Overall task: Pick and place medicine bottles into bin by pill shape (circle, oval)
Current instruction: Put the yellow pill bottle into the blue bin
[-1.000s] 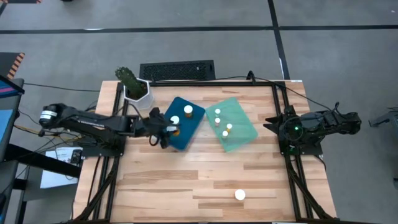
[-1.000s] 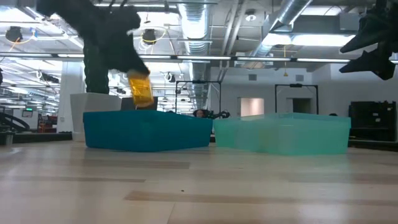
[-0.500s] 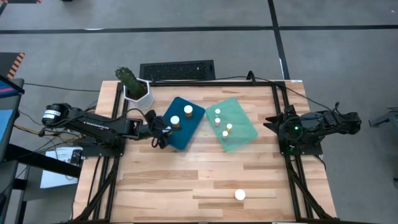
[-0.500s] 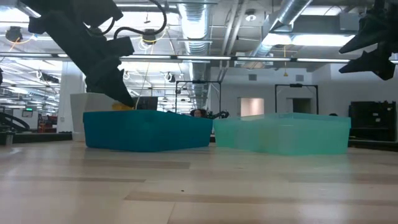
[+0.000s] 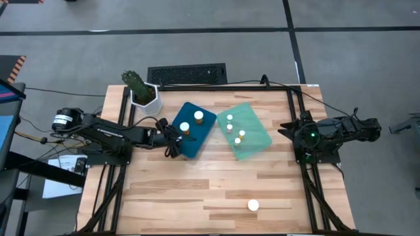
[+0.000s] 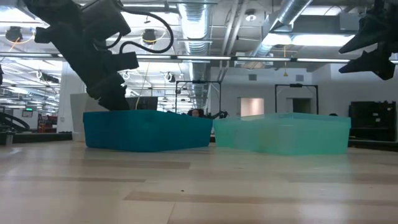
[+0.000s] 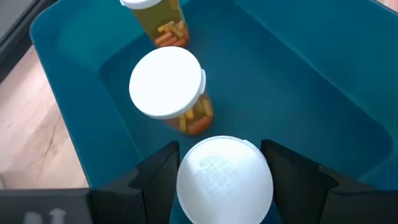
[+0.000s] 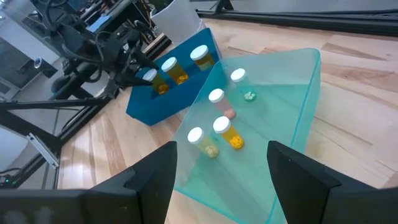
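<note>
My left gripper (image 5: 174, 135) reaches down into the dark blue bin (image 5: 205, 134) at its near left corner, shut on a white-capped amber medicine bottle (image 7: 224, 180). Two more bottles (image 7: 166, 84) (image 5: 198, 116) stand upright on that bin's floor just beyond it. The mint green bin (image 5: 256, 139) holds several small bottles. One bottle (image 5: 253, 205) stands alone on the table near the front edge. My right gripper (image 8: 224, 186) waits open at the table's right edge, above the table. My left gripper has the bottle between its two fingers (image 7: 158, 171), one on each side of the body just under the cap (image 7: 225, 163). The wide cap hides the places of contact. The fingers slant down from the table's left. Whether the bottle's base rests on the bin's floor is hidden.
A white pot with a cactus (image 5: 141, 92) stands at the far left corner, close behind my left arm. A black keyboard (image 5: 187, 73) lies beyond the table's far edge. Bare wood stretches across the near half of the table.
My left gripper has gone down with the bottle and tipped more steeply. In the low view the bottle, first hanging above the blue bin's rim, has sunk out of sight behind its wall. The jaws have kept their gap.
</note>
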Robot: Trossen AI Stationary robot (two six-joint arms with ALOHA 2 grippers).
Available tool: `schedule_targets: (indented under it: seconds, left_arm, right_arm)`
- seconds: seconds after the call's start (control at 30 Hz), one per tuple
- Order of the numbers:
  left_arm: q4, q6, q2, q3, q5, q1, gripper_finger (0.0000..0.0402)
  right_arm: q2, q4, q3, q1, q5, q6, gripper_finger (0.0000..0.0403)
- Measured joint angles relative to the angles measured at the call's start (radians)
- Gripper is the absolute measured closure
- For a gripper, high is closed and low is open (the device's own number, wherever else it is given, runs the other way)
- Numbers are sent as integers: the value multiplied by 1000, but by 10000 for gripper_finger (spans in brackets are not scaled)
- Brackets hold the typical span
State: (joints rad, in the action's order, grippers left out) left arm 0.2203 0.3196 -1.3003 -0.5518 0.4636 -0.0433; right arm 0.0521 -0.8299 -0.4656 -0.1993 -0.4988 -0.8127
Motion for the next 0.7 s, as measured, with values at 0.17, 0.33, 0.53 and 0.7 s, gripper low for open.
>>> schedule_targets:
  seconds: [0.17,0.33,0.53,0.7]
  left_arm:
    - [0,6,0,0,-6,14,188]
    - [12,29,-3,3,18,37,167]
    - [9,25,-2,3,-30,45,128]
    - [23,30,-2,-4,-37,45,101]
  right_arm:
    - [0,0,0,0,0,0,143]
    - [0,0,0,0,0,0,143]
    - [0,0,0,0,0,0,143]
    - [0,0,0,0,0,0,143]
